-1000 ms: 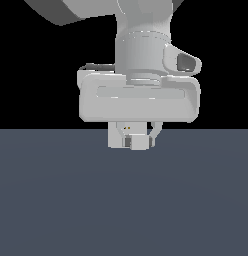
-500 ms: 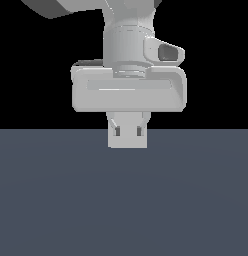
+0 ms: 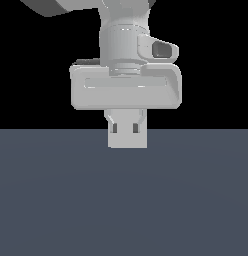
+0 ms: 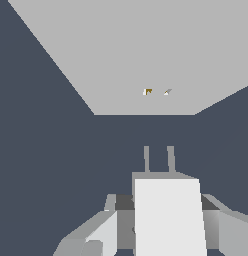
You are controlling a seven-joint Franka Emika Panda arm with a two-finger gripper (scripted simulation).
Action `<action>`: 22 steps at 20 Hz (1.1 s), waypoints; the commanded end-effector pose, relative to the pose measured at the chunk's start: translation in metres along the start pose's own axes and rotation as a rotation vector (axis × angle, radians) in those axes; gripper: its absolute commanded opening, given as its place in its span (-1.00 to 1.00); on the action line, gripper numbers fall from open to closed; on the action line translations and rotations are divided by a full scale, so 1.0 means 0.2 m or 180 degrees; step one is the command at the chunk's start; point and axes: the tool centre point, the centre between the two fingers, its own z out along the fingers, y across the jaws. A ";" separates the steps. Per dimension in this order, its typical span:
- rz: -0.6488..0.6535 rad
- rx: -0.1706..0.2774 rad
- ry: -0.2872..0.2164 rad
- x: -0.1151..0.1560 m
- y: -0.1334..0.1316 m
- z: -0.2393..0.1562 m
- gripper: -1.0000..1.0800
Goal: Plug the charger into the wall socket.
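Observation:
In the wrist view my gripper (image 4: 166, 220) is shut on the charger (image 4: 168, 215), a light grey block with two thin prongs (image 4: 158, 159) sticking out ahead. The prongs point at the wall socket (image 4: 121, 55), a flat upright light grey plate. Its two tiny holes (image 4: 157, 92) line up roughly with the prongs. A gap of dark floor separates the prong tips from the plate. In the exterior view the gripper (image 3: 127, 137) hangs straight down from the hand, just above the floor. There I cannot tell the charger or the socket apart from the fingers.
A dark blue-grey floor (image 3: 124, 200) fills the lower half of the exterior view and surrounds the plate in the wrist view (image 4: 41, 150). The background above it is black. The arm's wrist (image 3: 126, 45) rises out of frame.
The hand has shifted a little toward the exterior view's left and turned to sit squarer to the camera. Small orange specks seen between the fingers 1 s ago no longer show.

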 end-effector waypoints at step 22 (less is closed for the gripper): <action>0.0006 0.0000 -0.0002 0.23 0.00 0.05 -1.00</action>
